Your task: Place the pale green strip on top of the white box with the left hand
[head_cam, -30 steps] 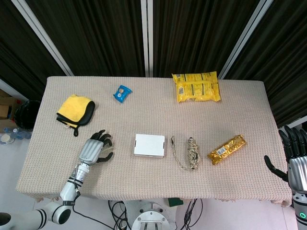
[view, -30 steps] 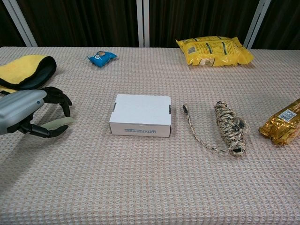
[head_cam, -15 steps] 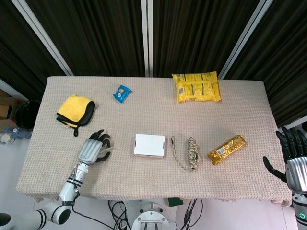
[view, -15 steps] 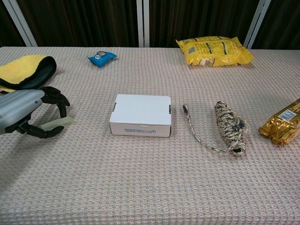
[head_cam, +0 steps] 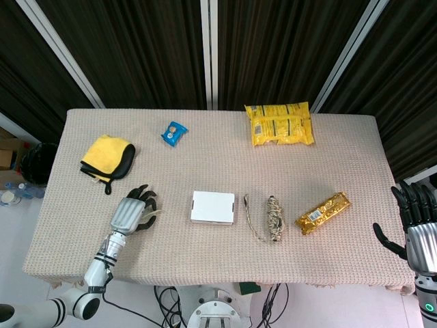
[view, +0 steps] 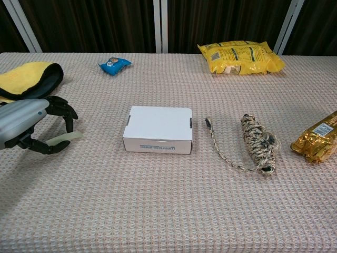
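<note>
Beige waffle-weave tabletop — white box, pale green strip, yellow snack bag, gold bar wrapper, blue packet — yellow-and-black cloth.

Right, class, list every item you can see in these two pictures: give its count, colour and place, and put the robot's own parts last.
pale green strip: one, pale green, in the left hand
white box: one, white, table centre
cloth: one, yellow and black, far left
small packet: one, blue, back left
large bag: one, yellow, back right
rope bundle: one, tan and dark, right of the box
gold packet: one, gold, right side
table: one, beige woven cover
left hand: one, grey and black, holding the strip
right hand: one, grey and black, off the table's right edge, fingers spread
</note>
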Available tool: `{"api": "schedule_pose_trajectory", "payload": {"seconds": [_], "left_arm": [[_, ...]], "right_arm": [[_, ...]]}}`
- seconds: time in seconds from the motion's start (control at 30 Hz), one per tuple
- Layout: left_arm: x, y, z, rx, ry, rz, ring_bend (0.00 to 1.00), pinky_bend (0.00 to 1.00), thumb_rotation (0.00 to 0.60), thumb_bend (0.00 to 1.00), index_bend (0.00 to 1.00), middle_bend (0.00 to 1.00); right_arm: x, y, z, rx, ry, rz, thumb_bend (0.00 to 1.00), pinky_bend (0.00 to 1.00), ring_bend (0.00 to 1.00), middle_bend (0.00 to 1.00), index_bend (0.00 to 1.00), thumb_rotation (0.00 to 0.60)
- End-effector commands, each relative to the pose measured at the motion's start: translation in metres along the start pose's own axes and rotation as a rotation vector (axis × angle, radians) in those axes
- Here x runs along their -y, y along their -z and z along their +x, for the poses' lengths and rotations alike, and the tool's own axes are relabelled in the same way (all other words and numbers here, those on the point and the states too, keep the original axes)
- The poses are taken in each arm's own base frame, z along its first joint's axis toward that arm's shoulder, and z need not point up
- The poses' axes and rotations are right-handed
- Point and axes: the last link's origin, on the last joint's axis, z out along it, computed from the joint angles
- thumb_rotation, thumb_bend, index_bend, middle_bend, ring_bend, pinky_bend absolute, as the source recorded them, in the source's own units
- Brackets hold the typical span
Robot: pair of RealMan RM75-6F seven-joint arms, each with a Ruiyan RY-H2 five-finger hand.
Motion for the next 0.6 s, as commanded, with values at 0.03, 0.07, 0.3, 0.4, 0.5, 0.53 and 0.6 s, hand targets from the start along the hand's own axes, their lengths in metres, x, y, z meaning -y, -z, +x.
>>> {"api": "schedule_pose_trajectory", "payload": {"seconds": [0.03, 0.07, 0.3, 0.4, 0.5, 0.53, 0.6], "left_arm": [[0.0002, 0.0000, 0.0001, 0.000, 0.001, 0.001, 0.11, 0.19, 0.572, 0.30, 0.52, 0.28], [0.0003, 0.0000, 0.0000, 0.001, 0.002, 0.001, 0.11, 0.19, 0.572, 0.31, 0.52, 0.28], [0.0001, -0.0005, 0.0000, -0.001, 0.001, 0.002, 0.11, 0.19, 0.572, 0.33, 0.54, 0.29], [0.0000, -0.0010, -0.0001, -0.001, 0.002, 0.002, 0.11, 0.19, 0.575, 0.34, 0.55, 0.29], [-0.0001, -0.0014, 0.0000, -0.003, 0.006, 0.004, 0.11, 0.19, 0.581, 0.37, 0.56, 0.29], [-0.0001, -0.0015, 0.0000, -0.003, 0.006, 0.004, 0.11, 0.19, 0.580, 0.38, 0.56, 0.30], [0.0001, -0.0016, -0.0002, -0.002, 0.005, 0.004, 0.11, 0.19, 0.580, 0.38, 0.56, 0.30]], "right_arm": [[0.0005, 0.0000, 0.0003, -0.002, 0.001, 0.001, 0.27, 0.00, 0.00, 0.00, 0.00, 0.545], [0.0005, 0.0000, 0.0005, -0.003, 0.001, 0.001, 0.27, 0.00, 0.00, 0.00, 0.00, 0.545], [0.0005, 0.0006, 0.0005, 0.000, 0.001, -0.002, 0.27, 0.00, 0.00, 0.00, 0.00, 0.548], [0.0001, 0.0009, 0.0003, 0.000, 0.002, -0.003, 0.28, 0.00, 0.00, 0.00, 0.00, 0.547], [-0.0003, 0.0010, 0.0000, 0.002, 0.002, -0.005, 0.28, 0.00, 0.00, 0.00, 0.00, 0.546], [-0.0005, 0.0010, -0.0002, 0.002, 0.002, -0.005, 0.28, 0.00, 0.00, 0.00, 0.00, 0.545], [-0.0010, 0.0008, -0.0006, 0.004, 0.002, -0.007, 0.28, 0.00, 0.00, 0.00, 0.00, 0.545]]}}
